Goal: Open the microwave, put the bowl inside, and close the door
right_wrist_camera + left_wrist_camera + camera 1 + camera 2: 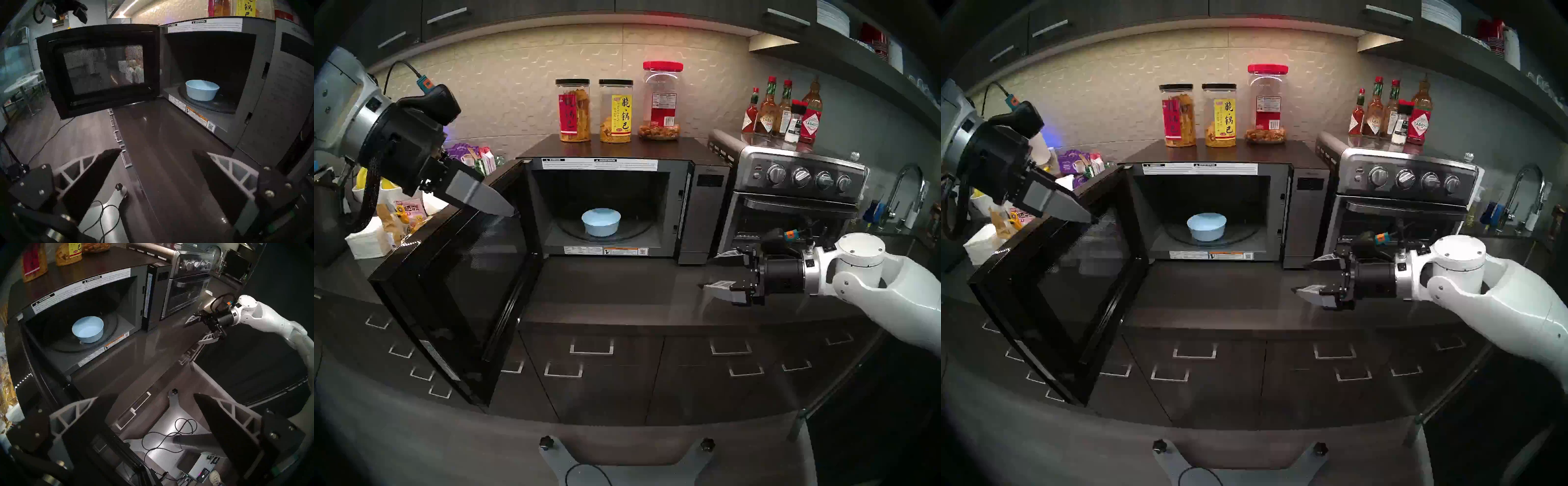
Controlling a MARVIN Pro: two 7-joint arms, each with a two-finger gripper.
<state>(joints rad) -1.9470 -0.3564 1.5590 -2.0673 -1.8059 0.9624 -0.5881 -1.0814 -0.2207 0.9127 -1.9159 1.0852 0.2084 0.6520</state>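
The microwave (704,210) stands open on the dark counter. Its black door (460,288) swings out toward the left front, mesh window facing right. The light-blue bowl (601,222) sits upright on the glass turntable inside, also clear in the wrist views (88,329) (202,90). My left gripper (504,207) hangs open at the door's top edge, near the hinge side. Whether it touches the door I cannot tell. In its own view the left gripper (146,396) holds nothing. My right gripper (709,271) is open and empty, low over the counter, right of the microwave.
Three snack jars (616,112) stand on the microwave's top. A steel toaster oven (795,203) with sauce bottles (782,112) on it sits behind my right gripper. Snack bags and napkins (371,237) crowd the counter left of the door. A faucet (904,190) is far right.
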